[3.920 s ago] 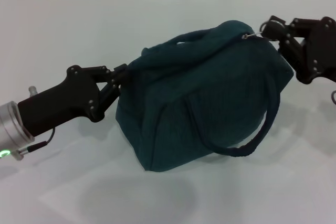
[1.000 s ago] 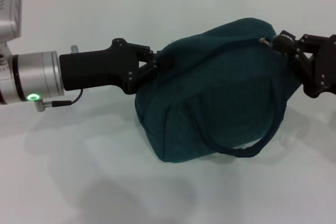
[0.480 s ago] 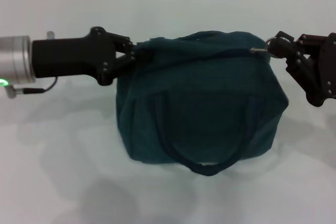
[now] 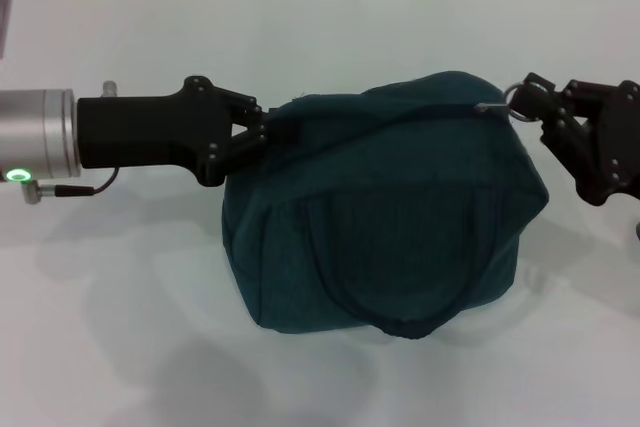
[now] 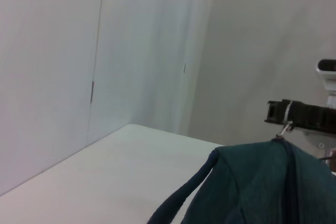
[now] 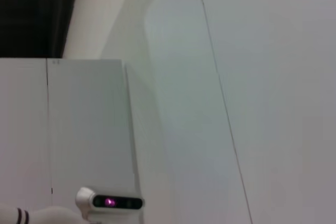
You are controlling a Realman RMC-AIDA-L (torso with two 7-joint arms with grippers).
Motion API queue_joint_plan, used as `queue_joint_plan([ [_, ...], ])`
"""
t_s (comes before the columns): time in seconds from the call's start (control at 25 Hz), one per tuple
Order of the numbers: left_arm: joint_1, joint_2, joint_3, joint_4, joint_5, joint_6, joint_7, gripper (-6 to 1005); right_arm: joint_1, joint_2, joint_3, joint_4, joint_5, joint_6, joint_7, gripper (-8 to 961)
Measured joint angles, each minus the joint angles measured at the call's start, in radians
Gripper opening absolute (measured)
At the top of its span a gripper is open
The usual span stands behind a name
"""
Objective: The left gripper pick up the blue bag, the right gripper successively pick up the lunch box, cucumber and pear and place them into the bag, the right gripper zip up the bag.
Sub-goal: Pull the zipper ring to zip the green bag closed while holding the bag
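The blue bag (image 4: 400, 207) is in the middle of the white table in the head view, its long side toward me, its zipper line running along the top. One rope handle (image 4: 410, 325) hangs down its front. My left gripper (image 4: 268, 132) is shut on the fabric at the bag's left top end. My right gripper (image 4: 518, 102) is shut on the silver zipper pull (image 4: 495, 104) at the bag's right top end. The left wrist view shows the bag (image 5: 257, 187) and, beyond it, the right gripper (image 5: 286, 124) on the pull. The lunch box, cucumber and pear are out of view.
The white table (image 4: 120, 327) spreads around the bag, with the wall's edge at the back. The right wrist view shows only white wall panels and a white device with a pink light (image 6: 109, 202).
The bag has turned from tilted to level with its long side facing me, and the handle now hangs in front. My left arm shifted a little; the right gripper stayed at the pull.
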Motion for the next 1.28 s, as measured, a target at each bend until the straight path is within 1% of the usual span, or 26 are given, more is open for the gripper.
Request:
queue_joint_plan([
  [0.2,0.006,0.000,-0.001,-0.001,0.000,0.001,-0.001,57,-0.019,-0.005,0.007,0.000,0.012,-0.042,0.001,14],
  [0.44,0.009,0.002,-0.004,-0.002,0.000,0.001,-0.005,57,-0.059,-0.008,0.029,0.028,0.013,-0.035,-0.004,14],
  [0.68,0.019,0.007,-0.005,0.001,0.001,0.000,-0.008,56,-0.085,-0.010,0.044,0.055,0.009,-0.003,-0.022,14],
  [1.08,0.026,0.011,-0.007,0.005,-0.004,0.000,-0.009,54,-0.100,-0.014,0.044,0.075,0.010,0.044,-0.038,14],
  [1.28,0.026,0.012,-0.024,0.007,-0.001,0.000,-0.009,54,-0.109,-0.015,0.044,0.075,0.008,0.085,-0.038,14],
])
